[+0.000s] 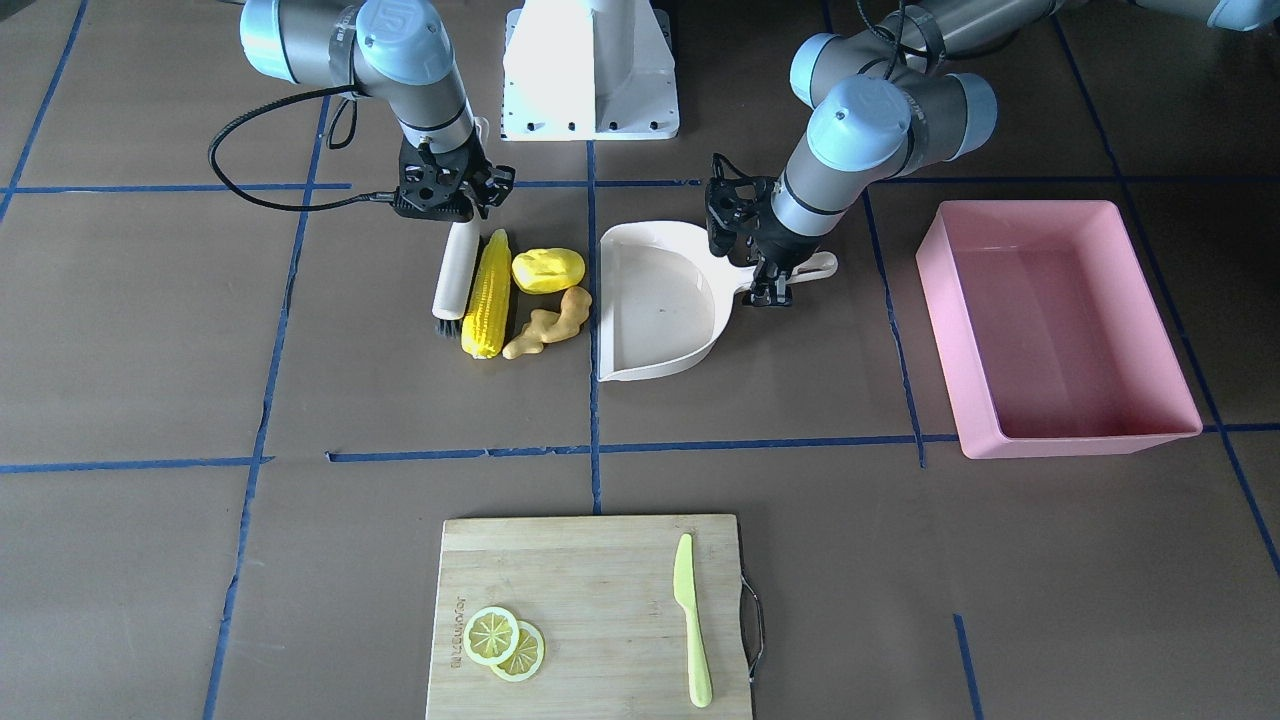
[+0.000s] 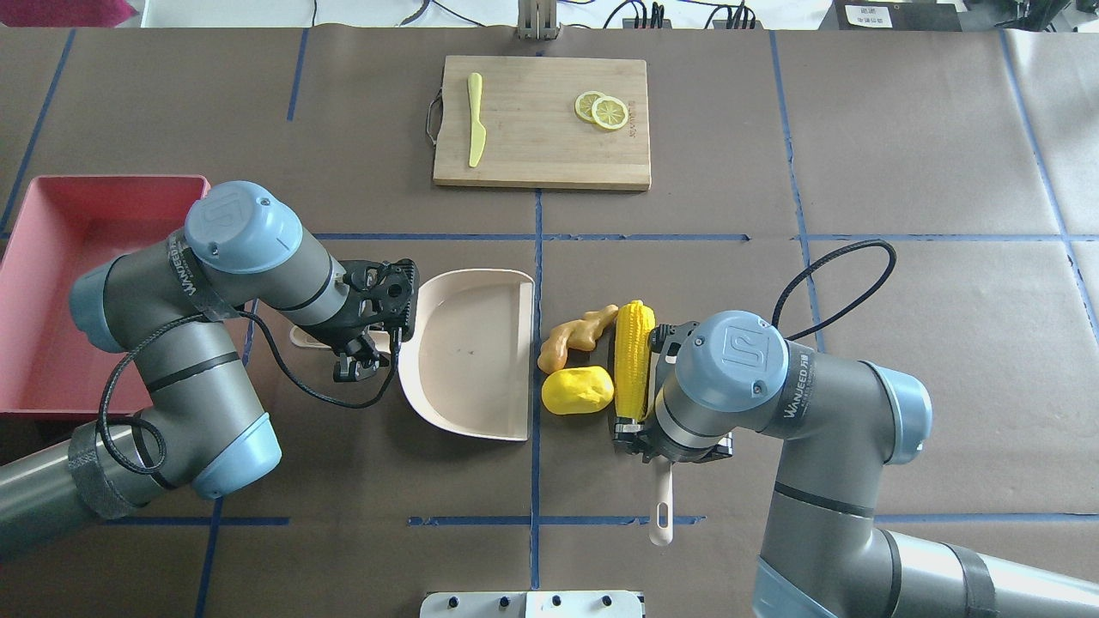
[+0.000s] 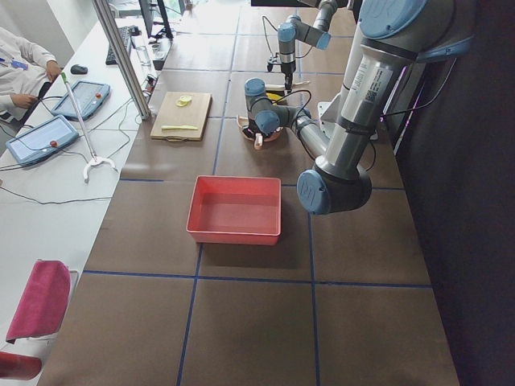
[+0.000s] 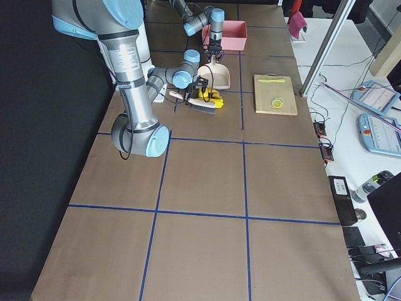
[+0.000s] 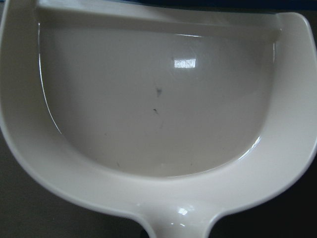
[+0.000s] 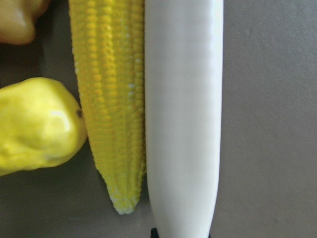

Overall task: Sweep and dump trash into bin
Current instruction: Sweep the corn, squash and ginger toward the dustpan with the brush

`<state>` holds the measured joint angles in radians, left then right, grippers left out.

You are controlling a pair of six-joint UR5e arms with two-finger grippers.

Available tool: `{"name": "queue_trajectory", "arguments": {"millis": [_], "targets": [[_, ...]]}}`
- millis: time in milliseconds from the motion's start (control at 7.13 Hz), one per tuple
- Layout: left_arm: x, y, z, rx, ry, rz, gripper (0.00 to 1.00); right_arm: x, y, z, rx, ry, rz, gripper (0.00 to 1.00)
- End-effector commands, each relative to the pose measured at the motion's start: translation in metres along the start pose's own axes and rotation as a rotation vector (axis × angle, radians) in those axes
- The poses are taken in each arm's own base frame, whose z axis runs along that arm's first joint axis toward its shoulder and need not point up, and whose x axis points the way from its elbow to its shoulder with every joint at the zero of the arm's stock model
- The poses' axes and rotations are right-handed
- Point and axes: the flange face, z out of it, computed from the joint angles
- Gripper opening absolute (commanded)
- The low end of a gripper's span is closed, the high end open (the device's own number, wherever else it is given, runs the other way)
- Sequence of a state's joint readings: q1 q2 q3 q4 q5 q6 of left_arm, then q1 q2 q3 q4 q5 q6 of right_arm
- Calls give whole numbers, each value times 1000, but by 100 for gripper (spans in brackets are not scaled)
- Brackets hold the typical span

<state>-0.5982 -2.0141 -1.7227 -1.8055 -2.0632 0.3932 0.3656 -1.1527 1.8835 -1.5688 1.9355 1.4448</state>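
My right gripper (image 1: 458, 208) is clamped on the handle of the cream plastic hand brush with dark bristles (image 1: 455, 270). The brush's long body lies flat against the long yellow toy corn cob (image 1: 488, 295), so one push should carry the whole pile. Just past the corn, toward my other hand, lie the yellow oval lump (image 1: 548, 270) and the knobbly tan ginger root (image 1: 548, 328), near the open lip of the cream plastic dustpan (image 1: 660, 300). My left gripper (image 1: 772, 285) pinches the pan's handle, I judge to brace it against the shove. The large pink rectangular plastic bin (image 1: 1060, 330) sits empty, well beyond my left gripper.
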Motion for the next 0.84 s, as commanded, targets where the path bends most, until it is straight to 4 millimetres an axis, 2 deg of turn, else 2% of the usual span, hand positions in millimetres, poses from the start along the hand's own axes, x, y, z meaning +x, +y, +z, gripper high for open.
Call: {"name": "queue_trajectory", "arguments": {"millis": [0,701], "targets": [[0,-1,0,1,-1,-17,4,-13,-2,0,6,-7,-3,0],[0,0,2,-21,13,-31,2,-30,6,-9,3,-37,0,0]]}}
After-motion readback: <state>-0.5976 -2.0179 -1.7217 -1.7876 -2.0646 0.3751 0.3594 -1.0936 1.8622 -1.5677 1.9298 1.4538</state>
